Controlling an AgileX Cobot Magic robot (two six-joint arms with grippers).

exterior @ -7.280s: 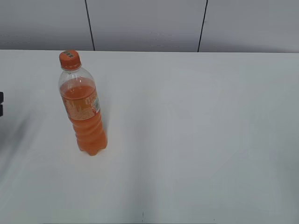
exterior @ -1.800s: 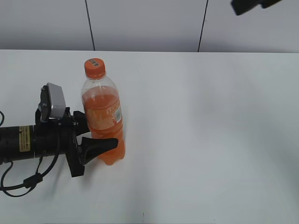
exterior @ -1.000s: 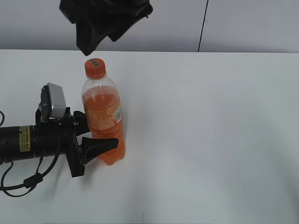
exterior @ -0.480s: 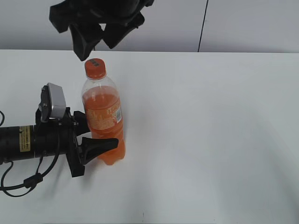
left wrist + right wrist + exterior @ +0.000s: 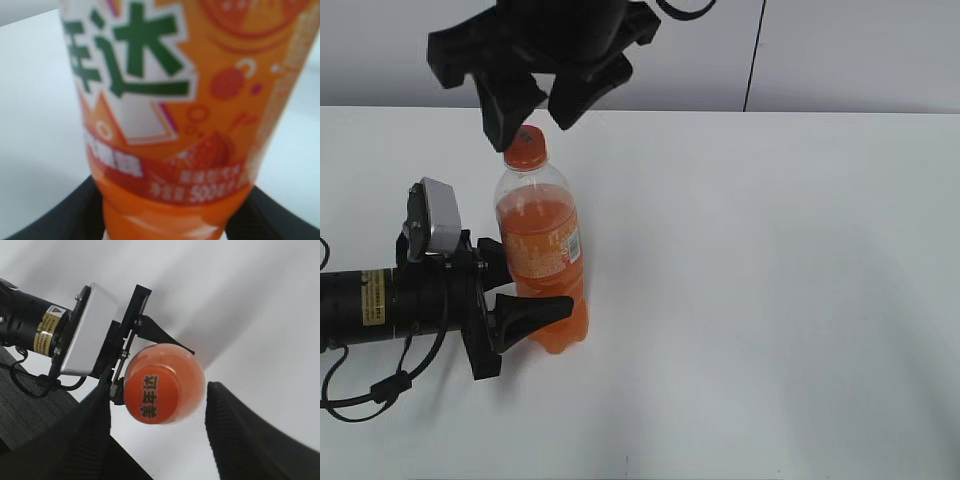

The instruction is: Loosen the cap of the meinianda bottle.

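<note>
My left gripper [image 5: 525, 300] clamps the bottle [image 5: 542, 255] steady so my open right gripper [image 5: 528, 112] can straddle the cap [image 5: 525, 148].

Surface: a wide, plain white table [image 5: 770, 300] is carrying the scene, reaching back to a grey panelled wall [image 5: 640, 50] with dark vertical seams.
Standing on it: a tall clear plastic meinianda bottle [image 5: 542, 255] of orange drink, with an orange printed label and ribbed lower body, is standing upright on the table's left half.
Bottle base: it is resting directly on the white top.
Shadows: soft grey patches are falling on the table beside the bottle.
</note>
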